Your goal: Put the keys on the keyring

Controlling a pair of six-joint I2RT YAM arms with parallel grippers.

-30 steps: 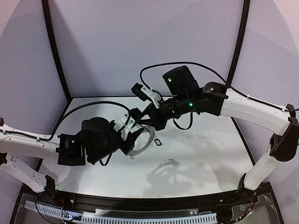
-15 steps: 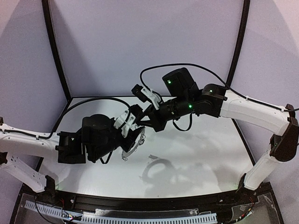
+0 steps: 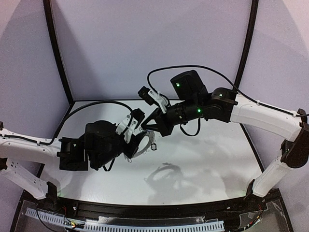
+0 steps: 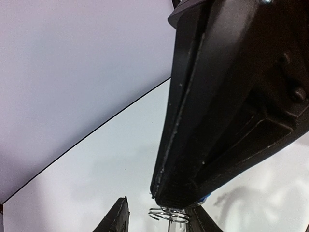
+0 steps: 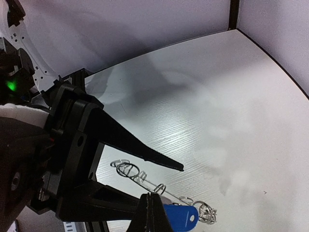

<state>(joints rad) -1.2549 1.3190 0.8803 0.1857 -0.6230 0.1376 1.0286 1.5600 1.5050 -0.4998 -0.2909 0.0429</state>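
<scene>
— The right gripper (image 5: 150, 209)?
— Pinched shut on the blue-tagged key (image 5: 179, 217), bottom centre of its wrist view.
— The left gripper (image 4: 158, 220)?
— Jaws apart (any grip, I cannot tell), wire loops (image 5: 128, 169) between them; the keyring (image 3: 146, 146) sits just below, mid-frame from above.

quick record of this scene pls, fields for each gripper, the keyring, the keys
left gripper: open around the keyring up off the table
right gripper: shut on the blue-tagged key, close against the left gripper
keyring: in the air, tilted, its shadow on the table
wire loops: hang between the left gripper's jaws, reaching to the blue tag
second key: not made out
</scene>
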